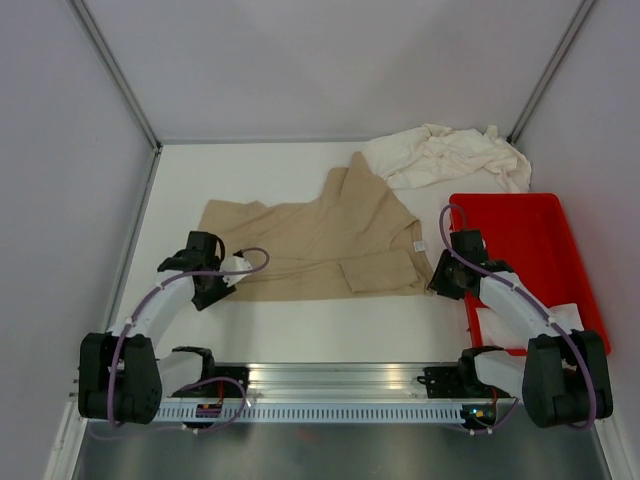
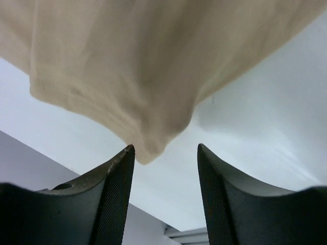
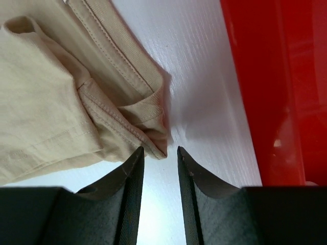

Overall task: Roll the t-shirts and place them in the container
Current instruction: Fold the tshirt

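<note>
A tan t-shirt point(image 1: 320, 240) lies spread flat in the middle of the table, with a small white label point(image 1: 420, 244) near its right edge. A heap of cream-white t-shirts point(image 1: 450, 158) sits at the back right. My left gripper point(image 1: 218, 290) is at the tan shirt's near left corner. In the left wrist view that gripper point(image 2: 166, 149) stands open, and the cloth's corner point(image 2: 148, 153) hangs just past the left fingertip, between the jaws. My right gripper point(image 3: 160, 149) is open by a narrow gap, its tips right at the shirt's hemmed near right corner point(image 3: 153, 140).
A red plastic tray point(image 1: 560, 215) stands right of the right gripper, its wall point(image 3: 255, 87) close beside the jaws. Something white point(image 1: 565, 315) lies at the tray's near end. Grey walls close the table on the left, back and right.
</note>
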